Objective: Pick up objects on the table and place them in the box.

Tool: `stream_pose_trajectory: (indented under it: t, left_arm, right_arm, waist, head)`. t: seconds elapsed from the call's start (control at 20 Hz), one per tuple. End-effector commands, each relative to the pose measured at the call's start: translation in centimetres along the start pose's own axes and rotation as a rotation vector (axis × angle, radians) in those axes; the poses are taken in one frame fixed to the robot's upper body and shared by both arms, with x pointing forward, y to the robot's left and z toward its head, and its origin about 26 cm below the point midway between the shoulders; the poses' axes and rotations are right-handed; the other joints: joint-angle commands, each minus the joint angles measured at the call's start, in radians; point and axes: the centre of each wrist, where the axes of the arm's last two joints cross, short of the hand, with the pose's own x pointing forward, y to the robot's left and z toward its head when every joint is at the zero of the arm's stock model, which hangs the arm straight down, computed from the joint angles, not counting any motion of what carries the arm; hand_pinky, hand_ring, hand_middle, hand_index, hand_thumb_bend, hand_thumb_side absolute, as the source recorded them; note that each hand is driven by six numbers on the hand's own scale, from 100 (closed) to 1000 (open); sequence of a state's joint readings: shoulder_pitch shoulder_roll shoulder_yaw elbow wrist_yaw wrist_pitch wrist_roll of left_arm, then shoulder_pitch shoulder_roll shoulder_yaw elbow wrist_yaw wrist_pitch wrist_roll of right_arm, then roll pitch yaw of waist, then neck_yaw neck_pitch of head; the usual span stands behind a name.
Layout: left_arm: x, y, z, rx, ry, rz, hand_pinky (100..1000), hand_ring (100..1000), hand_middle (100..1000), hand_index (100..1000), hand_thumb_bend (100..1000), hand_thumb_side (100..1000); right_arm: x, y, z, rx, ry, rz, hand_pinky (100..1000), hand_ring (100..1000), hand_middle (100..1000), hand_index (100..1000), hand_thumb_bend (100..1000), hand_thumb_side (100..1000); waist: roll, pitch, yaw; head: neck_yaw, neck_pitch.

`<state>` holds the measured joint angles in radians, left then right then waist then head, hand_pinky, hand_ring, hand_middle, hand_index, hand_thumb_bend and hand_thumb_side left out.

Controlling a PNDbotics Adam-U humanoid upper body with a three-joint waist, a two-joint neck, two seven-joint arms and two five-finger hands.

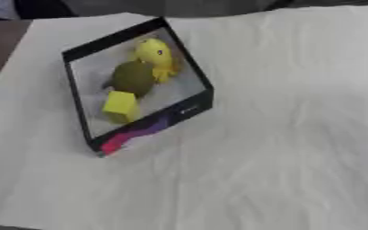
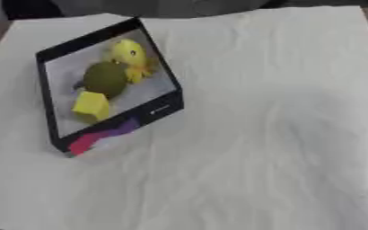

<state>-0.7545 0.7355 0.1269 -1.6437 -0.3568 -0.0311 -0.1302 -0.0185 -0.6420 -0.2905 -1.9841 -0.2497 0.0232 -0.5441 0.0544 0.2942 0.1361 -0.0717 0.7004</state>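
While neither hand shows, so their state cannot be told, a black box (image 1: pixel 137 81) sits on the white cloth (image 1: pixel 281 134), holding a yellow duck (image 1: pixel 155 53), green ball (image 1: pixel 133 78) and yellow block (image 1: pixel 120 105), apparently already packed.

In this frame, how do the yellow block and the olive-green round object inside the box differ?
The yellow cube-shaped block has flat faces and sharp edges; the olive-green round object is smooth and rounded. The block is bright yellow, the round object dull and dark. The block lies nearer the box's front wall, the round object in the middle, between the block and a yellow duck-like toy. Both rest inside the black-walled box.
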Motion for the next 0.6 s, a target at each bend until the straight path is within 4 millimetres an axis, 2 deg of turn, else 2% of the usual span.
stream_pose_trajectory:
  t: [0.05,0.25,0.6]
  left_arm:
    - [0.7,3.5,1.1,0.112,0.009,-0.024,841,775,777,868,100,706]
    - [0.1,2.9,3.3,0.154,0.094,0.039,844,776,779,869,100,726]
    - [-1.7,-0.5,7.8,0.209,0.172,0.195,853,782,788,880,121,758]
  right_arm:
    - [0.7,-0.5,-0.4,-0.024,-0.039,0.018,948,1000,660,886,100,539]
    - [0.5,-0.6,-0.2,-0.045,-0.037,0.012,946,1000,659,886,100,537]
    - [0.0,-0.5,0.3,-0.065,-0.037,-0.007,944,1000,660,885,100,531]
  waist:
    - [-0.027,-0.016,0.009]
    - [-0.048,-0.009,0.019]
    - [-0.092,0.002,0.020]
  head:
    - [-0.022,-0.005]
    - [-0.046,-0.011]
    - [-0.063,-0.025]
